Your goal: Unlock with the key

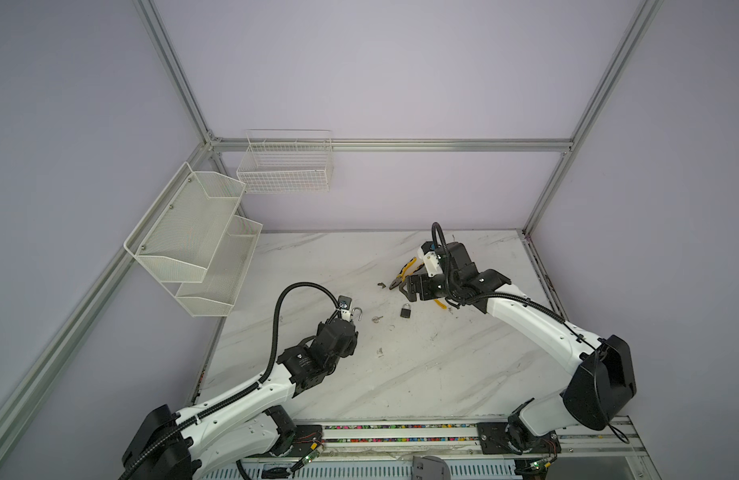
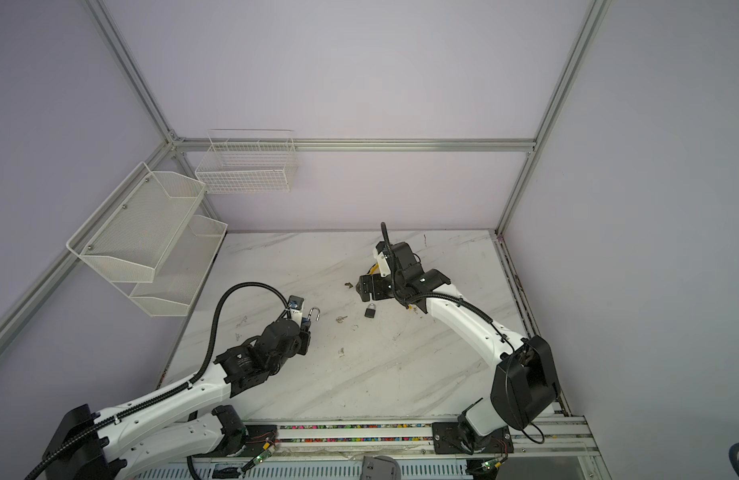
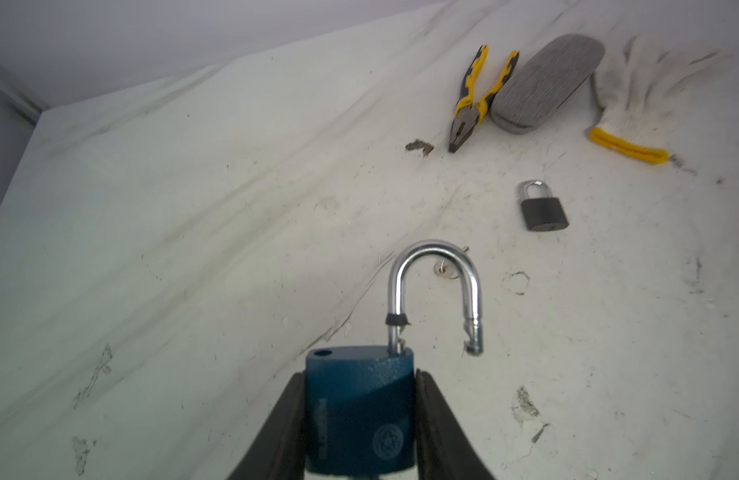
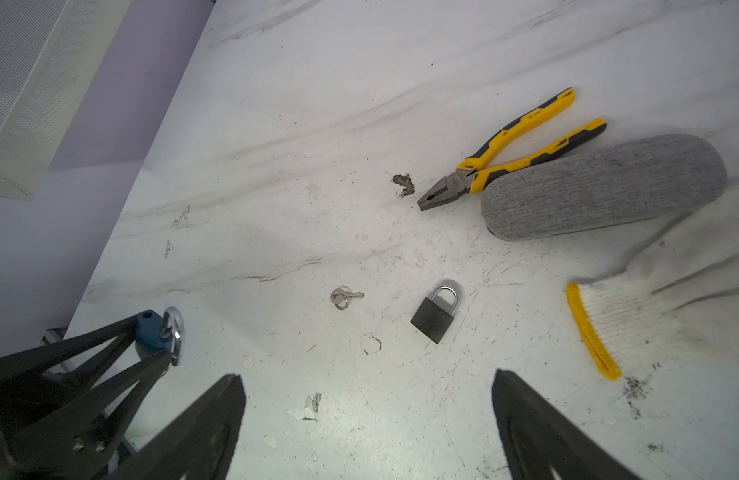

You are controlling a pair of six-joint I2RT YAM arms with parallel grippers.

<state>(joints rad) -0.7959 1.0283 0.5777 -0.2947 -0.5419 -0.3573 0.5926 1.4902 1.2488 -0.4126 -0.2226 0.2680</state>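
In both top views the left end effector [image 3: 359, 384] sits left of centre, low over the desk [image 1: 401, 374]. It is clamped on the body of a blue padlock [image 3: 359, 419], one finger [image 3: 290, 411] pressed to each narrow side. The padlock's shackle [image 3: 434, 253] stands open. One leg stays in the body, and the free end has swung out past the edge, leaving its hole bare.

The key [image 4: 346, 297], on a small ring, lies flat on the desk near the middle of the top views [image 1: 376, 319]. It is between the blue padlock and a black padlock [image 4: 433, 320] and touches neither. The black padlock lies on its side just right of the key [image 2: 370, 311] with its shackle closed.

The right end effector [image 4: 367, 379] hangs right of centre in a top view [image 1: 411, 291], above and slightly right of the black padlock. Its fingers are spread wide apart and hold nothing.

Under that arm lie a pair of yellow-handled pliers [image 4: 505, 153], a grey case [image 4: 600, 187] resting against one plier handle, and a white glove [image 4: 650, 316] with a yellow cuff. The arm hides most of them in the top views.

A wire basket [image 1: 284, 170] and a two-tier mesh shelf [image 1: 189, 232] hang on the walls in the upper left of the top views.
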